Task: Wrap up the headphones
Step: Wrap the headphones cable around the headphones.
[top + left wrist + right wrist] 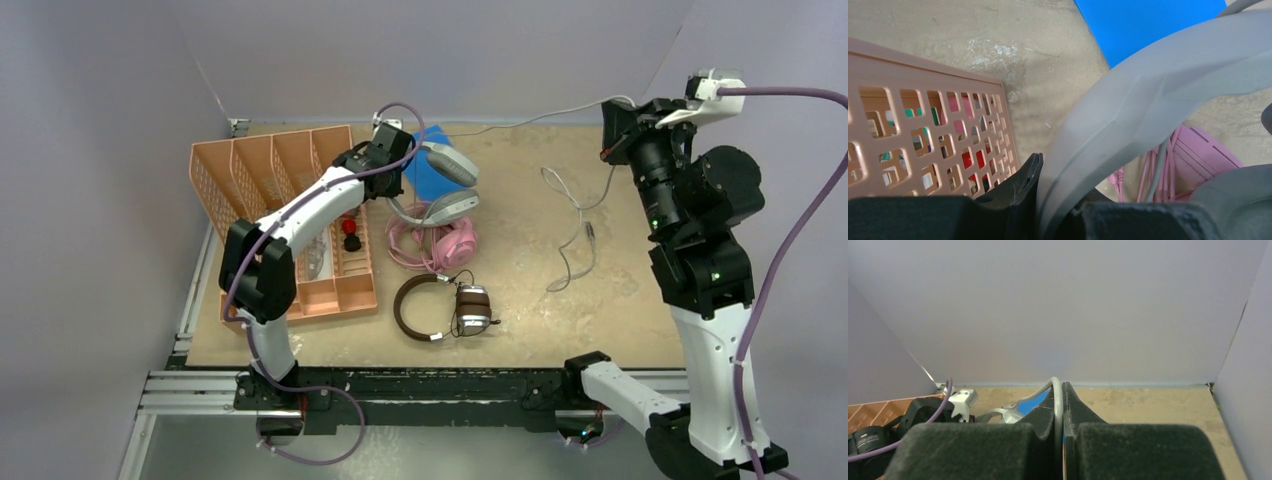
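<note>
The light-grey headphones (447, 185) hang lifted at the table's back middle, and my left gripper (393, 150) is shut on their headband (1148, 100). Their grey cable (540, 113) stretches right to my raised right gripper (612, 130), which is shut on it; the cable (1058, 405) passes between the closed fingers (1075, 407). The cable's remaining length (583, 215) trails onto the table. The pink headphones (445, 243) lie under the grey pair with their cable coiled (1198, 160). The brown-and-silver headphones (440, 310) lie nearer the front edge.
A peach slotted organiser (290, 200) with several compartments sits at the left, holding a red object (349, 226); its wall (923, 125) stands close beside my left gripper (1048, 200). A blue sheet (425, 175) lies under the grey pair. Pale walls enclose the back and sides.
</note>
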